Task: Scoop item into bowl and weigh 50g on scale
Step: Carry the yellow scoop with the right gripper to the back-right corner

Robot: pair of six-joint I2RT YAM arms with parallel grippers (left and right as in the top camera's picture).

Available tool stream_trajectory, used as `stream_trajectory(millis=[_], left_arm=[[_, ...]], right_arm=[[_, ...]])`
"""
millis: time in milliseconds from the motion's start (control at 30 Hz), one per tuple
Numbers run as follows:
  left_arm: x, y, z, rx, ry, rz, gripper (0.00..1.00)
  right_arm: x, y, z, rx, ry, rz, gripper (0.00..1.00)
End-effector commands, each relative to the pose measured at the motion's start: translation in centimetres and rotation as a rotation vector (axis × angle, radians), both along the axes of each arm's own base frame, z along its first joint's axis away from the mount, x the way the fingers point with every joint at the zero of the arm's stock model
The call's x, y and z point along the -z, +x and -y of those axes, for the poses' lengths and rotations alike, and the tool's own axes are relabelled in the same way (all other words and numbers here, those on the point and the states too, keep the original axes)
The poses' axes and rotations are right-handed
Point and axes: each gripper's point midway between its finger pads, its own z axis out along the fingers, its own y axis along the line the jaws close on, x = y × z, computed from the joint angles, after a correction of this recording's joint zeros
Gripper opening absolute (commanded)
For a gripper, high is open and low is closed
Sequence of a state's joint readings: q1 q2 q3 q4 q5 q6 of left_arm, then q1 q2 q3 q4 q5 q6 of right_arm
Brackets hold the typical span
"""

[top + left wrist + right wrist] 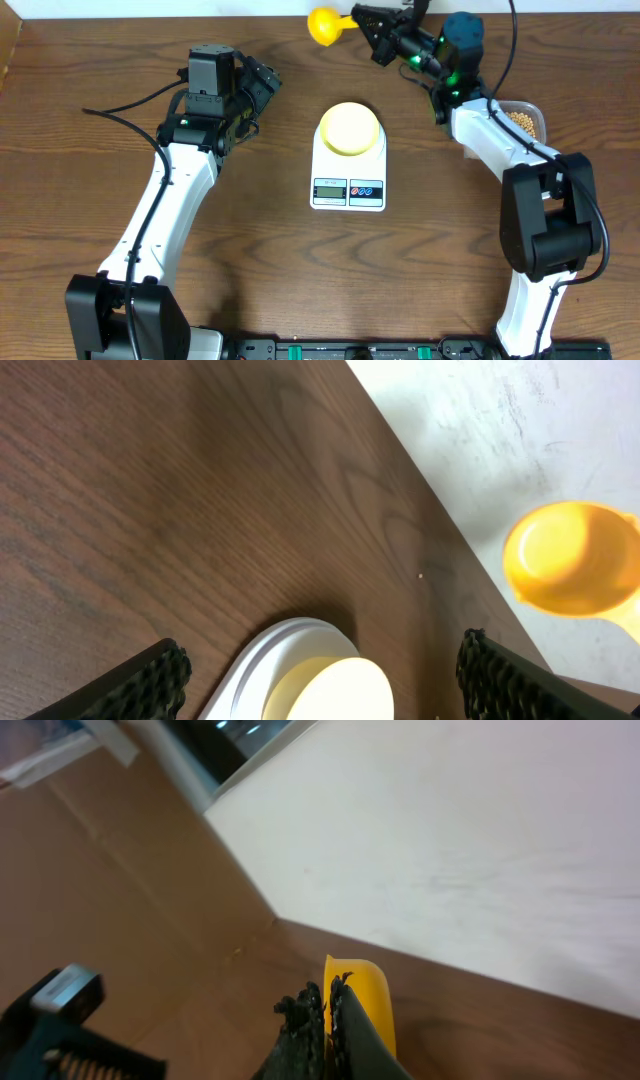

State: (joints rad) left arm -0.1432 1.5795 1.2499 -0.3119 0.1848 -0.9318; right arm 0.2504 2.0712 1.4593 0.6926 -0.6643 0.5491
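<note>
Now the bowl (350, 128) on scale (348, 192) lies ahead of spread left claw (266, 82); right claw (368, 28) pinches scoop (325, 25).

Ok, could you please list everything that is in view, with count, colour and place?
table: one, brown wood, under everything
scale: one, white, middle of the table
bowl: one, pale yellow, on the scale
scoop: one, bright yellow, at the far table edge, held by its handle
tub: one, clear, right side, partly hidden
beans: many, beige, in the tub
left gripper: one, black, open, left of the scale, holding nothing
right gripper: one, black, shut on the scoop's handle
</note>
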Motion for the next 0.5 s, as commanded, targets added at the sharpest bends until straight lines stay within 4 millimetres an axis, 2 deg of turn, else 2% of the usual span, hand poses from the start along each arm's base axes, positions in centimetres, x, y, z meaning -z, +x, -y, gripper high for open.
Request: stream_trajectory(millis=[0,167,467], left_arm=[[-1.26,0.22,-0.2,-0.007,0.004,0.029,0.87],[-1.26,0.22,-0.2,-0.007,0.004,0.029,0.87],[-1.26,0.22,-0.2,-0.007,0.004,0.029,0.87]], right_arm=[[-0.86,1.31,1.69,0.075,-0.009,0.037,0.01],[-0.85,1.73,2.63,0.097,-0.026,0.057,0.01],[-0.13,1.75,2.55,0.095,-0.039,0.029,0.01]])
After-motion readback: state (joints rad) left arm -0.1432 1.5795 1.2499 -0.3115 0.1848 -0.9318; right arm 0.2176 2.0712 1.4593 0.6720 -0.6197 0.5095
